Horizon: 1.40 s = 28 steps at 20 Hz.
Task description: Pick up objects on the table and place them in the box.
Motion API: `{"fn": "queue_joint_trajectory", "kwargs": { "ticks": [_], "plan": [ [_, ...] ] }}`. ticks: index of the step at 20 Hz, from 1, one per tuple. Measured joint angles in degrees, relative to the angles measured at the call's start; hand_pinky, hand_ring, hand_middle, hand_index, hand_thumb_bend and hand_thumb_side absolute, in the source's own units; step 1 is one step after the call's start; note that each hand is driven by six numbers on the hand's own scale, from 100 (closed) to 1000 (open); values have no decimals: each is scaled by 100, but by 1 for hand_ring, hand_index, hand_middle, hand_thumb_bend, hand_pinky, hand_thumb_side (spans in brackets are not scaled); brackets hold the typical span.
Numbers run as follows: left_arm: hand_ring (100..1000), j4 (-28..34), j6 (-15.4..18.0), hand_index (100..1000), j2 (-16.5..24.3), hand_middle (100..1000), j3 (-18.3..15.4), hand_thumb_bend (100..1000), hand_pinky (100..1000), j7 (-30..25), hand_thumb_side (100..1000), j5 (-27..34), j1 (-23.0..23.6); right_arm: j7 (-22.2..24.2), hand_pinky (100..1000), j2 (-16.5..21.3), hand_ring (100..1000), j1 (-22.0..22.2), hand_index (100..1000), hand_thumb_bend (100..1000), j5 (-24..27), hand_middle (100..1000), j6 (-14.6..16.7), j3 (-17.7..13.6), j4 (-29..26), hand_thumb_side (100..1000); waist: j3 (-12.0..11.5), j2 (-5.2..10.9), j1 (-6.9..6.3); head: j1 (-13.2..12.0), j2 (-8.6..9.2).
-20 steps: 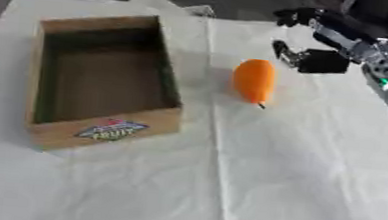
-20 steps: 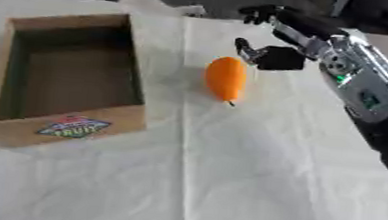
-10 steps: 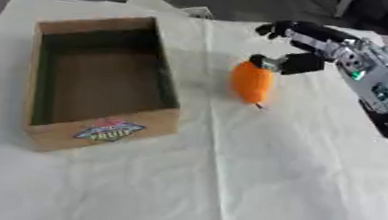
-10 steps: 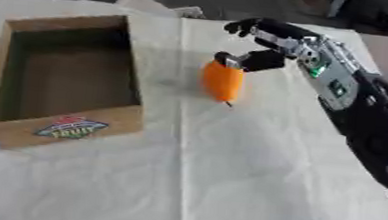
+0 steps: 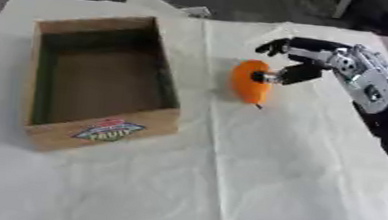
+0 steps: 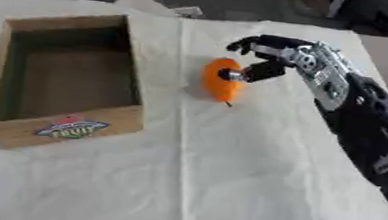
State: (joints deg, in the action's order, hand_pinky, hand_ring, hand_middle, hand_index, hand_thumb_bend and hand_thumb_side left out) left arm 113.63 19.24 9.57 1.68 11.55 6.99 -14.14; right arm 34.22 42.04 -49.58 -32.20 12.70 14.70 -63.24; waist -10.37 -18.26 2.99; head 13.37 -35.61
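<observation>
As my right hand (image 5: 325,60) arrives at the orange fruit (image 5: 249,81), the gap seen a second ago is gone: the hand was then up and to the right, well apart from the fruit, and now my thumb tip touches its right side while the other fingers arch over its far side, spread and only partly curled. I read this as contact made, grasp not yet closed; nothing is held.

Fruit: lies on the white cloth (image 5: 296,191), just right of the box (image 5: 50,137), its small stem pointing toward the near side. It has not shifted from its spot over the last second, so the touch has not pushed it.

Box: cardboard, open-topped, left of centre, nothing visible inside. Task stands at zero objects placed.

Label on the near wall of the box (image 5: 106,130): a diamond-shaped sticker, red and blue, with a word that looks like "FRUIT"; the smaller print I cannot read.

Left hand: out of both views.

Next, by my judgement: close fingers round the fruit, lift, carry left over the box wall.
</observation>
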Motion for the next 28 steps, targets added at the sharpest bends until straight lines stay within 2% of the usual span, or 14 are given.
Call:
{"fn": "queue_joint_trajectory", "kwargs": {
  "ticks": [4,10,19,20,21,22,23,24,25,27,28],
  "plan": [
    [561,0,-2,728,0,653,10,100,413,-8,997,0,-3,302,945,-30,914,0,1000,384,-95,894,81,-21,14,837,0,-6,1,0,0],
    [561,0,-11,728,0,653,17,100,413,-16,1000,0,-8,676,937,-66,904,-32,1000,395,-106,880,68,-110,14,842,-12,-22,23,0,1],
    [560,0,-21,727,-3,653,18,100,413,-27,1000,0,-44,508,923,-245,887,-80,1000,394,-489,848,10,-156,132,860,-60,-79,20,23,43],
    [560,0,-21,727,-3,653,18,100,413,-27,1000,0,-44,483,916,-249,871,-80,1000,391,-510,773,17,-156,142,834,-60,-79,20,23,43],
    [560,0,-22,725,-4,653,18,100,414,-27,1000,0,-45,462,903,-251,849,-80,929,353,-523,655,28,-156,142,770,-60,-80,20,22,43],
    [560,0,-22,725,-4,653,19,100,414,-28,1000,0,-47,436,901,-251,846,-80,917,343,-524,637,44,-155,140,757,-60,-81,24,19,42],
    [560,0,-23,725,-4,653,19,100,414,-29,1000,0,-48,404,893,-252,829,-80,886,285,-524,576,52,-151,136,700,-60,-87,27,15,42],
    [560,0,-24,725,-5,653,19,100,414,-30,1000,0,-48,368,890,-252,823,-80,879,263,-518,560,54,-141,125,679,-60,-94,29,12,41],
    [560,0,-25,724,-5,653,19,100,414,-31,1000,0,-48,333,882,-253,807,-79,861,204,-499,526,45,-127,110,615,-59,-99,29,11,40],
    [560,0,-31,724,-5,653,19,100,414,-37,1000,0,-48,271,872,-253,791,-77,823,136,-442,502,13,-119,74,576,-58,-100,30,8,39],
    [560,0,-34,724,-6,653,19,100,414,-40,1000,0,-48,242,869,-254,787,-76,810,110,-403,497,-8,-117,51,525,-58,-100,31,4,39]
  ]
}}
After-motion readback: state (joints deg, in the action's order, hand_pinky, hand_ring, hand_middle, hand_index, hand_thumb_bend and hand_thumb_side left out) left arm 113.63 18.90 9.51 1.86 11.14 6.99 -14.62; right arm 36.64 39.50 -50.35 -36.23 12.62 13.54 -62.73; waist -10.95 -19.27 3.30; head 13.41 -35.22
